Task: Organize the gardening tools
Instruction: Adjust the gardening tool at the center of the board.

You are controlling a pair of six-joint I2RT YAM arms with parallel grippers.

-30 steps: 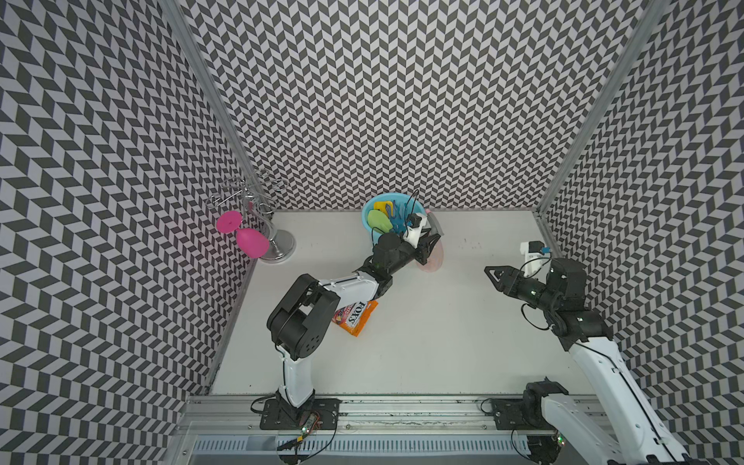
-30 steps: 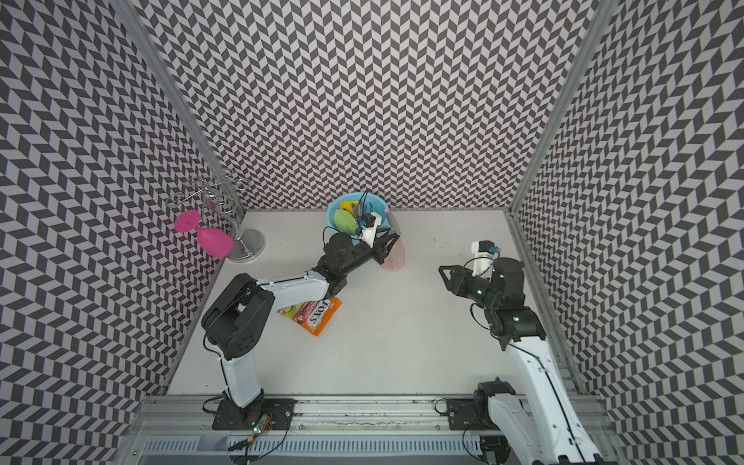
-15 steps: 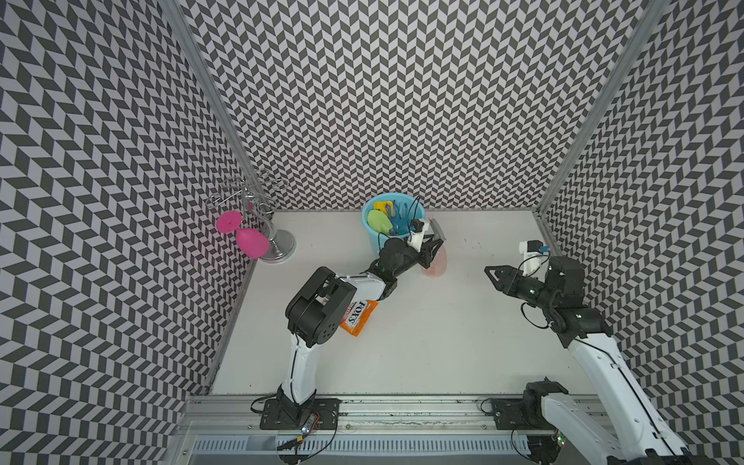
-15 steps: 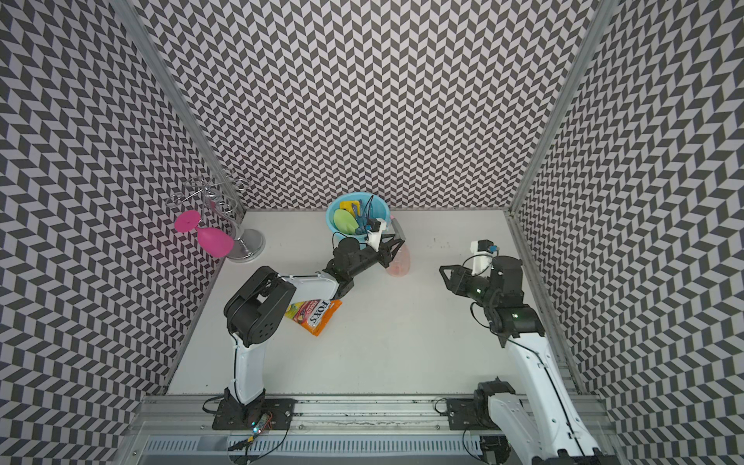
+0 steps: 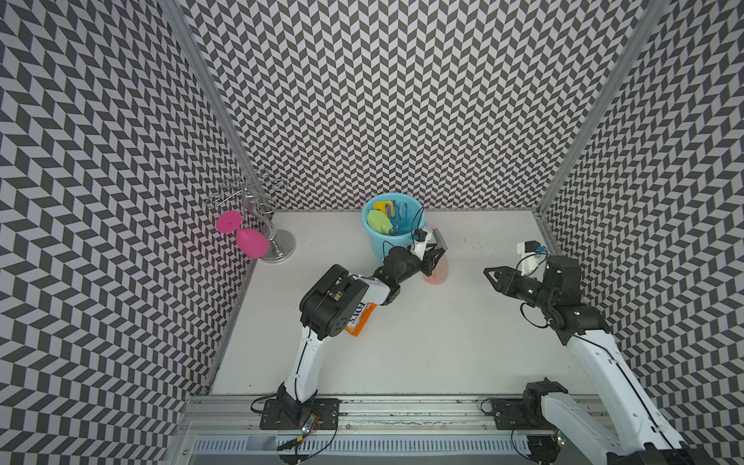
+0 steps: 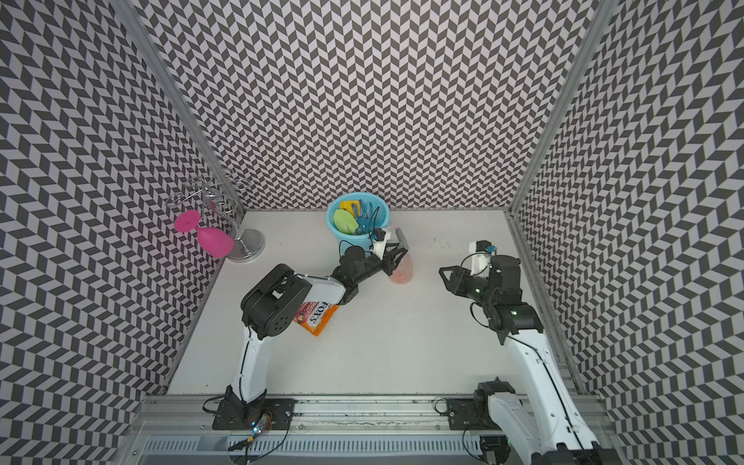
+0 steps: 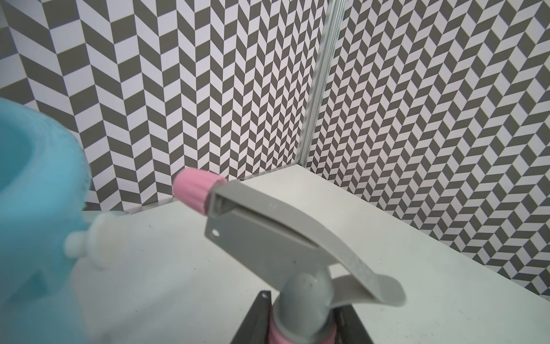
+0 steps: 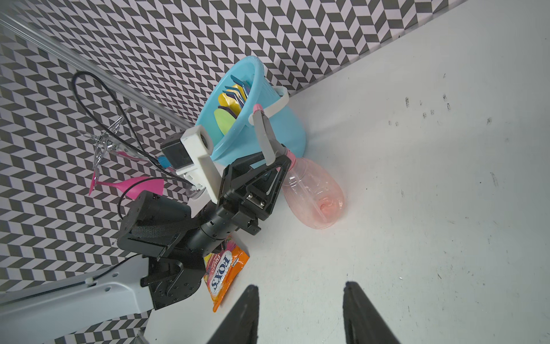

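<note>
My left gripper clamps the neck of the spray bottle, beside the bucket. My right gripper hangs with jaws apart, empty.

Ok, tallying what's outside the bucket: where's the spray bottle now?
In both top views the spray bottle is just beside the light blue bucket, on its right-arm side, neck gripped by the left claw.

Translucent pink plastic spray bottle
</note>
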